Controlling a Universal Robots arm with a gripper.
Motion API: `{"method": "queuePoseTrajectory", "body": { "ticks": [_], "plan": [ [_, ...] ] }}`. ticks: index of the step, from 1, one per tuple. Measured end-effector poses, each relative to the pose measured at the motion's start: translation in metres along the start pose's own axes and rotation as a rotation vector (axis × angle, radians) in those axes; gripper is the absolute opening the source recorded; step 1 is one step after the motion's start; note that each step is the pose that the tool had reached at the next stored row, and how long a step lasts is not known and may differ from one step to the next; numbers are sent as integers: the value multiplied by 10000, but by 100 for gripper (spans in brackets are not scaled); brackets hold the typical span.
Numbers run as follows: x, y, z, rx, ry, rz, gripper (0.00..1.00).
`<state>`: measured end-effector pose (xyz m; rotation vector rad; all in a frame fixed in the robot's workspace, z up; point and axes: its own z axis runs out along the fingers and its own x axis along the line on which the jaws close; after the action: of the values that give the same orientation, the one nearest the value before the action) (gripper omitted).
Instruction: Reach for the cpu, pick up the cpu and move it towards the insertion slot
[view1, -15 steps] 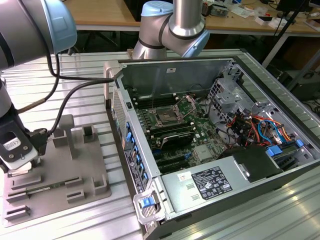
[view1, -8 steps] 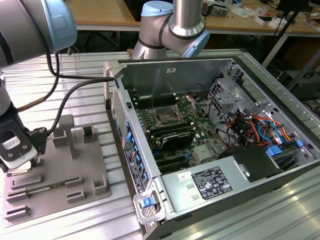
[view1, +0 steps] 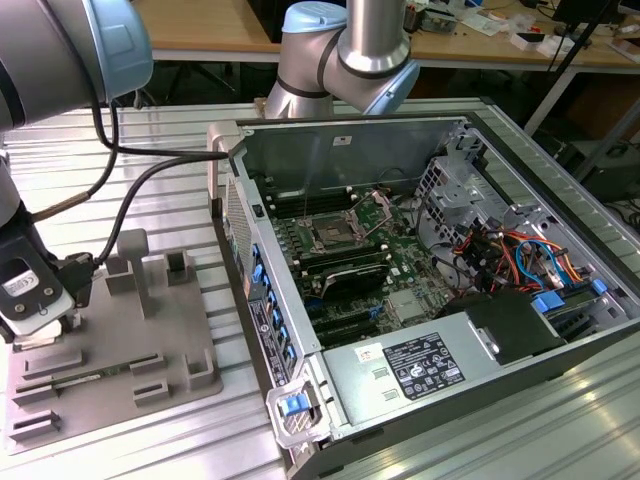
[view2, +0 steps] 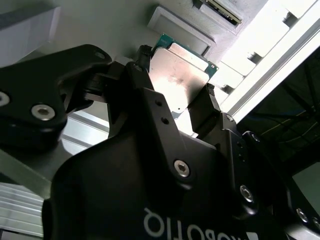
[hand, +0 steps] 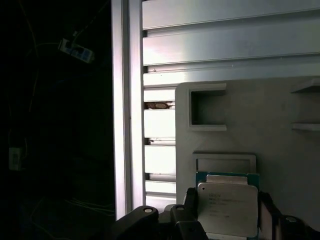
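Observation:
The cpu (view2: 181, 80), a thin square chip with a silvery top and a green edge, sits between the black fingers (view2: 144, 75) of my gripper (view2: 176, 90). The gripper (hand: 228, 207) is shut on the cpu (hand: 227, 212), holding it just off the grey fixture plate (hand: 270, 115), beside an empty square recess (hand: 225, 162). In the exterior view the gripper (view1: 40, 320) hangs over the fixture plate (view1: 110, 375) at that view's left. The insertion slot (view1: 330, 235), with a metal frame and a dark centre, lies on the green board inside the open computer case, near the middle of that view.
The open computer case (view1: 440, 180) has raised metal walls, black memory slots (view1: 345, 275), a drive cage and bundled cables (view1: 510, 260). Grey blocks (view1: 135, 265) stand up from the fixture plate. Black cables (view1: 150, 175) run from the arm across the ribbed aluminium table (view1: 170, 140).

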<state>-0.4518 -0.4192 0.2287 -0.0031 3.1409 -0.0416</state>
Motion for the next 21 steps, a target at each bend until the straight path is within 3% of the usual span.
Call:
{"method": "queuePoseTrajectory", "body": {
  "ticks": [21],
  "plan": [
    [0,-4,-135,-12,-1,-1,55]
  ]
}}
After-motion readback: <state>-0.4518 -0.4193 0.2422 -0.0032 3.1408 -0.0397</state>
